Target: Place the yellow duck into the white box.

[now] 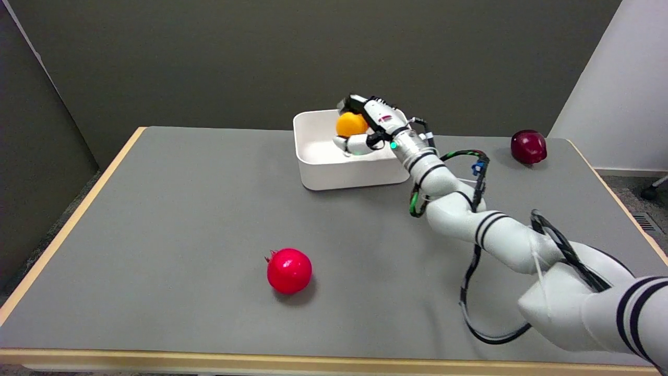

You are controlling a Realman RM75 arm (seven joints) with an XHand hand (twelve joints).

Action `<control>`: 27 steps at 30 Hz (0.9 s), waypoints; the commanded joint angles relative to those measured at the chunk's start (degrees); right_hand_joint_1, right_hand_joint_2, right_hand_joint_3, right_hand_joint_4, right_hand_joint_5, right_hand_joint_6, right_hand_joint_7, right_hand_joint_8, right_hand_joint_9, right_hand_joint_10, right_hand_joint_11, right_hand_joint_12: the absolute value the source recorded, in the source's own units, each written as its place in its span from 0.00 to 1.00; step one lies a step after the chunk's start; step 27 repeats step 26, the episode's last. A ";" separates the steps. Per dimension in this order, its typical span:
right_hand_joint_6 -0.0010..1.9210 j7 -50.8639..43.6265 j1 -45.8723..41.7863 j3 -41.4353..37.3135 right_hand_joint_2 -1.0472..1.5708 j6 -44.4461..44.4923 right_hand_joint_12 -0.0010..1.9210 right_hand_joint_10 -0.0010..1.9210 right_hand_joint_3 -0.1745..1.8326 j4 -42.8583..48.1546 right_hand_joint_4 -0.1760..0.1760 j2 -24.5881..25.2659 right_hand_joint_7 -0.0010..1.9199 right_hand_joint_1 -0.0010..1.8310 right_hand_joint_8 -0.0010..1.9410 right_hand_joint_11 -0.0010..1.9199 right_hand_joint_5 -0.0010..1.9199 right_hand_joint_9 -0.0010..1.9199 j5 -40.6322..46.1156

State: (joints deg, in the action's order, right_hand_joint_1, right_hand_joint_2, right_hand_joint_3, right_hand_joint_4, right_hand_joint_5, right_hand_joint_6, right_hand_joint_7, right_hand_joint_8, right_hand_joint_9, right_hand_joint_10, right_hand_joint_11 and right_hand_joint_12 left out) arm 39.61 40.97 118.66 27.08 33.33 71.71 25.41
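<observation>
Our right hand (368, 128) holds the yellow duck (351, 124) w/ fingers round it, over the white box (334, 177) interior. Risk imo: duck sits near the back wall; releasing too high could bounce it out onto the worktop (182, 235).

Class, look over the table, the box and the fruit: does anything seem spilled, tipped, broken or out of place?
Nothing stands out. The white box sits upright on the table, the red pomegranate and the dark red apple lie apart and whole, and the right hand holds the yellow duck over the box.
</observation>
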 commanded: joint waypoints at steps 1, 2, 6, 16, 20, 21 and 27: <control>0.04 -15.82 5.21 2.70 0.63 -6.68 0.18 0.02 0.53 -1.33 0.72 1.00 0.00 0.30 0.00 0.00 0.00 0.00 21.96; 0.03 -15.82 4.51 2.46 0.63 -6.24 0.12 0.00 0.51 0.08 0.72 0.31 0.00 0.30 0.00 0.00 0.00 0.00 22.53; 0.00 -15.90 1.37 -0.78 0.62 -4.09 0.00 0.00 0.49 6.72 0.72 -1.75 0.00 0.29 0.00 0.00 0.00 0.00 23.57; 0.04 -17.99 -16.52 -15.03 0.65 20.86 0.00 0.00 0.46 28.97 0.65 -9.76 0.00 0.26 0.00 0.00 0.00 0.00 34.15; 0.11 -17.04 -27.55 -18.76 0.66 33.73 0.00 0.00 0.52 42.26 0.58 -16.16 0.00 0.20 0.00 0.00 0.01 0.00 47.32; 0.12 -16.54 -29.77 -19.65 0.66 35.06 0.00 0.00 0.52 44.30 0.55 -17.39 0.00 0.20 0.01 0.00 0.01 0.00 49.07; 0.15 -14.18 -44.33 -24.39 0.65 43.79 0.06 0.06 0.57 53.21 0.53 -23.58 0.00 0.22 0.08 0.00 0.01 0.00 56.17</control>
